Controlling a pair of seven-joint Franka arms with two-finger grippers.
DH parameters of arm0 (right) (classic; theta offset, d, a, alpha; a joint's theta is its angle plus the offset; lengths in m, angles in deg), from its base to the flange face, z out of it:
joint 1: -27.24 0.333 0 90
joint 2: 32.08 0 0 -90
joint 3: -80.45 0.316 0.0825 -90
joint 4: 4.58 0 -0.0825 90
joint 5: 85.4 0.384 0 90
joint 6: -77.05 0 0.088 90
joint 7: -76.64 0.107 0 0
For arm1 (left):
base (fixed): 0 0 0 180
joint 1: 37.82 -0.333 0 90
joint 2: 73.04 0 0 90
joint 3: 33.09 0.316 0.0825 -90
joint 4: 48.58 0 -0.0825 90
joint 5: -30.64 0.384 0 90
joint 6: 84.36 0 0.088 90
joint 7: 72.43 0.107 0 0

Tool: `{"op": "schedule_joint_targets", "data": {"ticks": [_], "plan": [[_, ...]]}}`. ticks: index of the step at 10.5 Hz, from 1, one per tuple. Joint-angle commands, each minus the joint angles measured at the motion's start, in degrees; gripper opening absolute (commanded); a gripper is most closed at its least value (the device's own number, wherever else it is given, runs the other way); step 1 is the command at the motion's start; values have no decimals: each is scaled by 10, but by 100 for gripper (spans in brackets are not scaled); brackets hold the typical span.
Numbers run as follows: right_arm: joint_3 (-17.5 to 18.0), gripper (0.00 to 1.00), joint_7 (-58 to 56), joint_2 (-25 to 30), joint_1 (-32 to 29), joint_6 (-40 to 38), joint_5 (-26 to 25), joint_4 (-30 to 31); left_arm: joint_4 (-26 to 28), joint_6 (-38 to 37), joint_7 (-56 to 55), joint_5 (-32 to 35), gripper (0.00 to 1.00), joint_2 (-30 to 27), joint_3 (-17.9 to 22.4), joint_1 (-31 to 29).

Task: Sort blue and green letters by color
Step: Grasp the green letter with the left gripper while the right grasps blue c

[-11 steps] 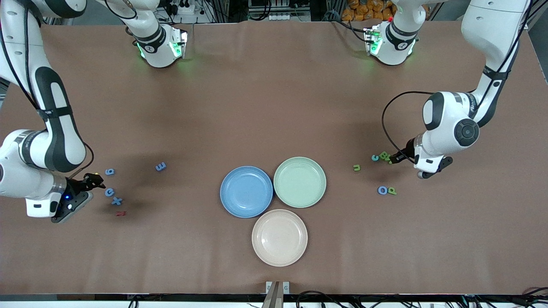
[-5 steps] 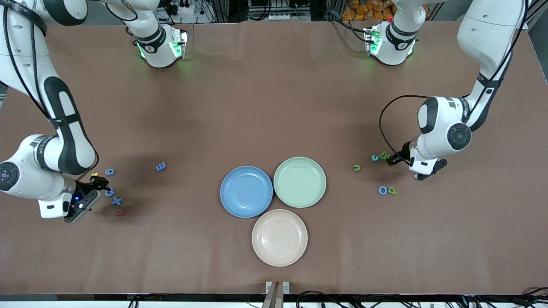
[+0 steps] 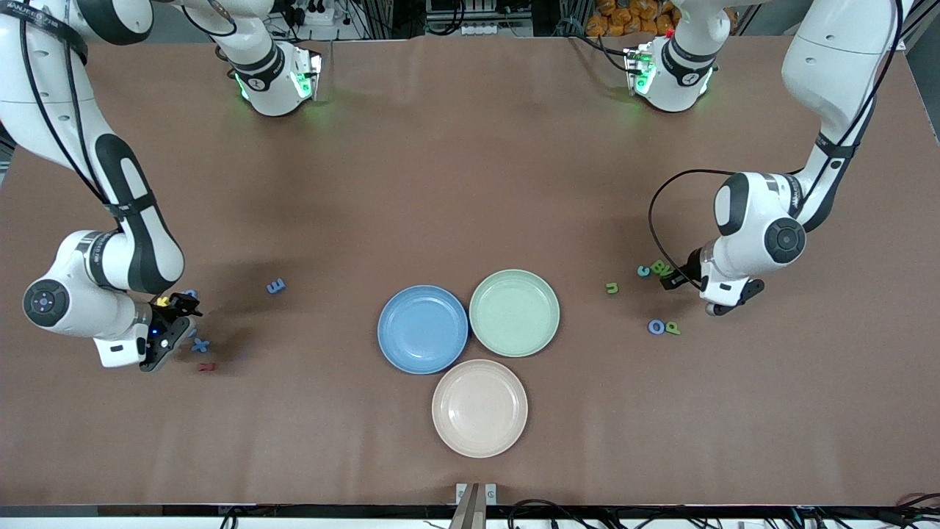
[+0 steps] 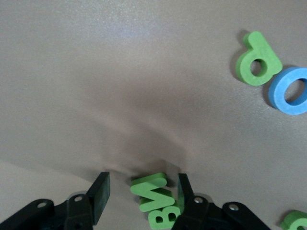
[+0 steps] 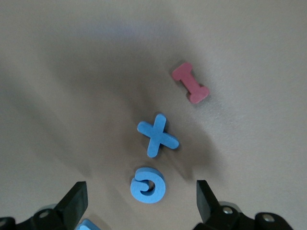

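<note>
Left tool (image 4: 141,201) spread around green B (image 4: 157,201) — not pinching. Right tool (image 5: 139,203) spread wide over blue G (image 5: 147,184), just above bench (image 3: 470,184).

Even overhead light falls on the brown table (image 3: 470,184), bright and without glare. Soft dark shadows pool beneath both arms. Green LEDs glow at the bases along the top. Wrist views are sharp mid-frame, soft near the fingers.

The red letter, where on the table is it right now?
The red letter lies at the right arm's end of the table, just nearer the front camera than the blue X, with the right gripper open above the blue letters beside it.
</note>
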Motion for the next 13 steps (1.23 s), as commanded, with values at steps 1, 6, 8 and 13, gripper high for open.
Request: {"op": "schedule_joint_targets", "data": {"ticks": [1, 6, 8, 13], "plan": [[2, 100, -14, -11, -8, 14, -17, 1, -16, 5, -12, 15, 60, 18, 1, 8], [3, 100, -15, -28, -15, 35, -16, -1, -16, 5, -12, 15, 13, 20, 2, 13], [2, 88, -15, -31, -15, 35, -16, -1, -16, 5, -11, 15, 0, 19, 2, 16], [3, 0, -7, -30, -14, 29, -15, -13, -97, -95, -9, 32, 0, -12, -4, 36]]}}
